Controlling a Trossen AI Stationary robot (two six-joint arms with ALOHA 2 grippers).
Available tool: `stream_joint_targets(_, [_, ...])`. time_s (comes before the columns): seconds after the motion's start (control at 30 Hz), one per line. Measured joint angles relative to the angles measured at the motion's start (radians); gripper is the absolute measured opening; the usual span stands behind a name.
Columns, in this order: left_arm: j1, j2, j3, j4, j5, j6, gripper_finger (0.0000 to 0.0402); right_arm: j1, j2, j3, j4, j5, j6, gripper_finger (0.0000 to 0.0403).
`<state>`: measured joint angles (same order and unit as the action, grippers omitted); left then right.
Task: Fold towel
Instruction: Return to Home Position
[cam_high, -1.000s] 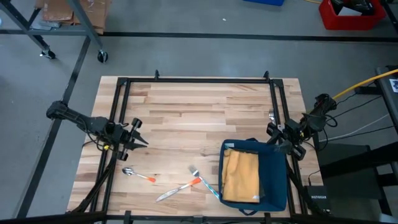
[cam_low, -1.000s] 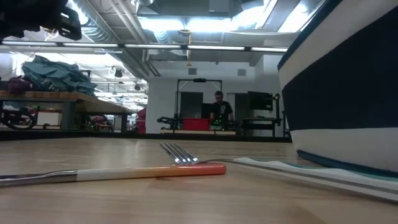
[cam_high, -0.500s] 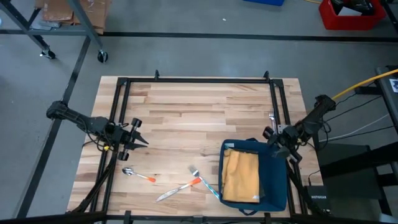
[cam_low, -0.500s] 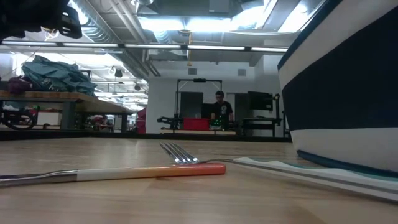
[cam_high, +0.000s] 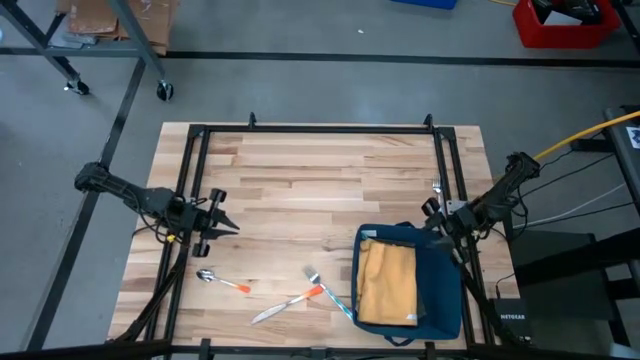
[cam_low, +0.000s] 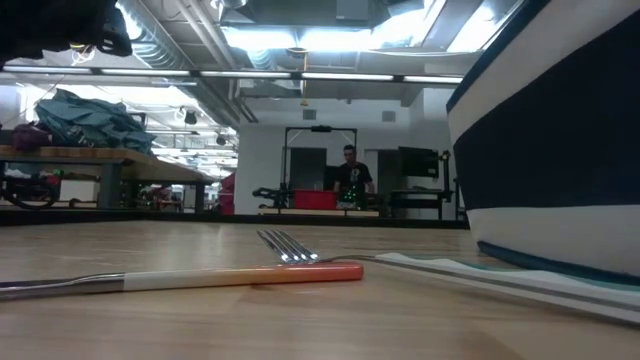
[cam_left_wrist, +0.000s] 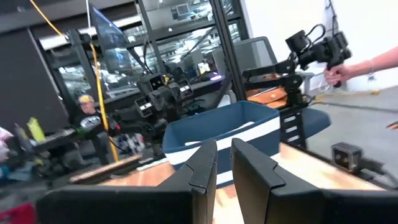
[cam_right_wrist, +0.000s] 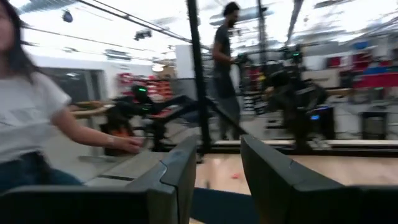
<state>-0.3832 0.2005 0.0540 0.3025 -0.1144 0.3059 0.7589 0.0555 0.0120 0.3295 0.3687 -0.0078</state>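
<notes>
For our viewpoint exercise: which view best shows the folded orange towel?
High view: the folded orange towel lies uncovered in the dark blue bin. Low and left wrist views show only the bin's wall; right wrist, no towel.

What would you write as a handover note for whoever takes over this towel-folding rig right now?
Left gripper: fingers open, empty, at the left edge of the table.
Right gripper: fingers open, empty, by the far right corner of the blue bin.
Orange towel: lies folded inside the bin.
Done: towel binned.
Left: probably only bringing the right arm back to home.
</notes>
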Motion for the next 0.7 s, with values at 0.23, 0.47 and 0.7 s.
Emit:
stream_joint_targets(0.23, [0.057, 0.000, 0.000, 0.044, -0.019, 0.075, 0.0043, -0.047, 0.000, -0.001, 0.017, 0.036, -0.052, 0.0131])
stream_joint_targets(0.47, [0.221, 0.000, 0.000, 0.058, -0.096, 0.027, 0.0043, -0.214, 0.001, -0.002, -0.022, -0.010, -0.051, 0.0131])
stream_joint_targets(0.7, [0.330, 0.000, 0.000, 0.038, -0.084, -0.030, 0.0043, -0.415, 0.001, -0.002, -0.150, -0.014, -0.052, 0.0131])
